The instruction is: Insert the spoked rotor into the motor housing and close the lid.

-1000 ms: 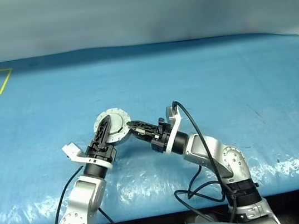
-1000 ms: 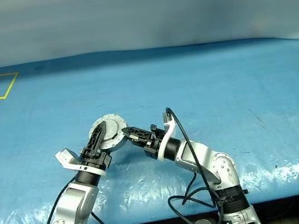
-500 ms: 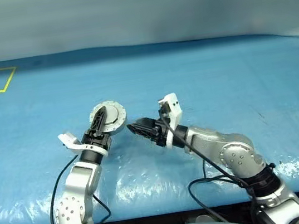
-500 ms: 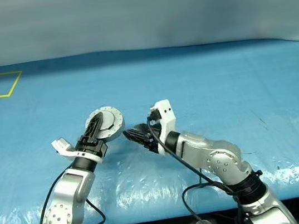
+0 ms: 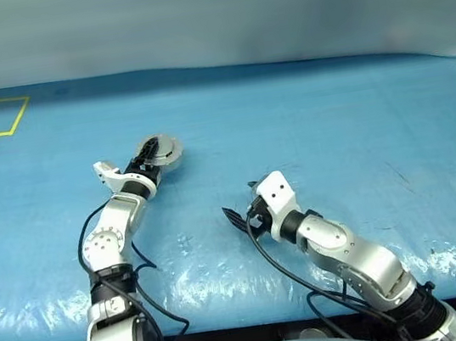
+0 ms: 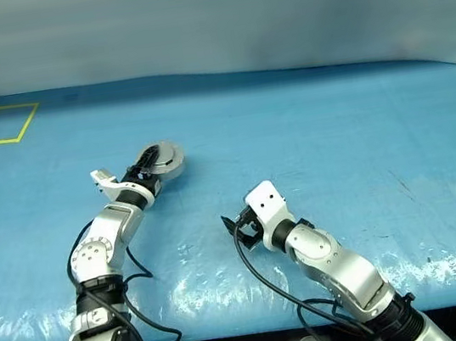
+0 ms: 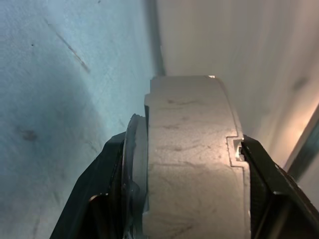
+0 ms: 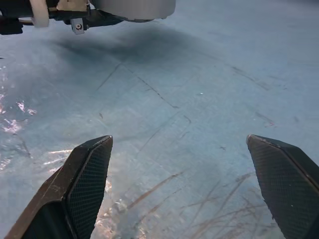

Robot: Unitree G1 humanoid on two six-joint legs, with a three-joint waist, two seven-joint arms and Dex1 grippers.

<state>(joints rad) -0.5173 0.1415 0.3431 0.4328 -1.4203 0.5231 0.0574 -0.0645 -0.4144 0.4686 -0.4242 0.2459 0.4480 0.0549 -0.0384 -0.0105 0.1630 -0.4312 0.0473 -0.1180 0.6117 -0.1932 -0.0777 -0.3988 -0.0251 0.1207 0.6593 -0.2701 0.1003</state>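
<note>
Far out over the desk (image 5: 307,124), left gripper (image 5: 150,155) clamps the closed housing (image 5: 162,152), probably for set-down; right gripper (image 8: 187,184), nearer, gapes empty.

2 head eyes looking down over blue table (image 5: 307,124), wrist cameras close along each gripper, all sharing it

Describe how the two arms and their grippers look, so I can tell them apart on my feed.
Both arms are built of rounded silver-grey segments with black joints and loose black cables along them. Each wrist carries a white angular block. The left gripper and the right gripper each have two black fingers; the right one's fingers are tapered, with a fine cross-hatched pad texture.
</note>
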